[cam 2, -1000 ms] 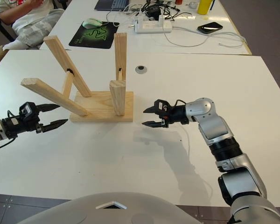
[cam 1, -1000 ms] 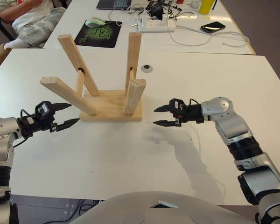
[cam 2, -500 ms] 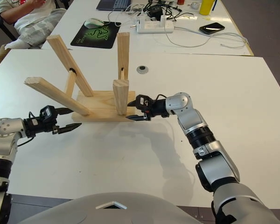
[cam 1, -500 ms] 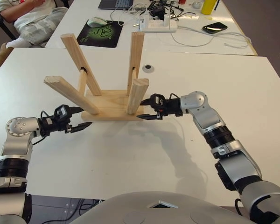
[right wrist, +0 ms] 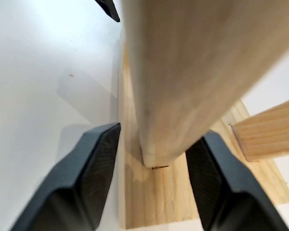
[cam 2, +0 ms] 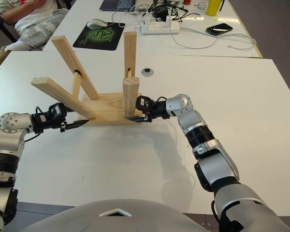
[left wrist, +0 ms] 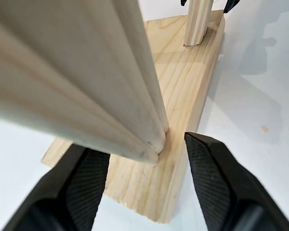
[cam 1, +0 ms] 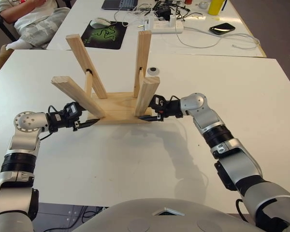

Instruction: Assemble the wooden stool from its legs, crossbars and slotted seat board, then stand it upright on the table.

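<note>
Left gripper [cam 1: 88, 120] spread wide, slanted leg [cam 1: 77, 95] between its fingers | right gripper [cam 1: 146, 111] spread wide astride upright leg [cam 1: 148, 94] | seat board [cam 1: 117, 107] just beyond both fingertips

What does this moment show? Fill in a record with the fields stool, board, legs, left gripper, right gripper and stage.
stool: upside down on the table
board: flat on the table
legs: four, pointing up, splayed
left gripper: open, straddling a leg's base at the board's left end
right gripper: open, straddling a leg's base at the right end
stage: assembled, not yet upright
</note>
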Motion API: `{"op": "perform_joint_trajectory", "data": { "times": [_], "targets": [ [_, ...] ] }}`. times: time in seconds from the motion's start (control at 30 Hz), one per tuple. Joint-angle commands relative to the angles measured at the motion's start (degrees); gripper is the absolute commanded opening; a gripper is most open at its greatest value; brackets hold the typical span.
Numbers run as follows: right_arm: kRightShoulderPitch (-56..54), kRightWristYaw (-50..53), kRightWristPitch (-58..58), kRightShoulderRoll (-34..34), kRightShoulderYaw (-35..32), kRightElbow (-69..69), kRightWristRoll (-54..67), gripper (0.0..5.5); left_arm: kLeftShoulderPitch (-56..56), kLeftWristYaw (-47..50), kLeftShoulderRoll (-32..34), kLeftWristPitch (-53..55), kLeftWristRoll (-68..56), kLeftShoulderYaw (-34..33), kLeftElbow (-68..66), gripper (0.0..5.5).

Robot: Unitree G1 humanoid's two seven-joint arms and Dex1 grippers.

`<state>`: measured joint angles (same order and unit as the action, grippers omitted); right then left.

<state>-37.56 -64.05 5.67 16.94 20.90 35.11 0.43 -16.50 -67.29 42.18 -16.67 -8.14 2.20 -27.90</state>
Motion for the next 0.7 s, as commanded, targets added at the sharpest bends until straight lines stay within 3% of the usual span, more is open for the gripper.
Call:
{"op": "perform_joint_trajectory", "data": {
  "times": [0.03, 0.2, 0.43, 0.7],
  "targets": [
    [-1.8, -2.4, 1.6, 0.1, -0.1, 2.7, -0.4, 1.76, -2.3, -1.5, -0.9, -0.8, 1.4, 2.2, -0.8, 2.14],
    [-2.3, -5.4, 3.1, 1.4, -0.8, 5.3, 0.0, 1.12, -1.9, -2.5, -1.2, -0.6, 0.8, 3.3, 1.5, 1.60],
    [-0.8, -9.9, 3.8, 4.5, -3.4, 4.8, 1.9, 1.09, 1.4, -4.3, -2.0, 3.9, -1.8, 5.8, 12.6, 1.21],
    [7.1, -16.7, -3.7, 10.7, -7.9, -11.0, 9.7, 1.09, 10.7, -3.4, -1.6, 10.7, -5.4, 6.7, 29.0, 1.08]
  ]
}}
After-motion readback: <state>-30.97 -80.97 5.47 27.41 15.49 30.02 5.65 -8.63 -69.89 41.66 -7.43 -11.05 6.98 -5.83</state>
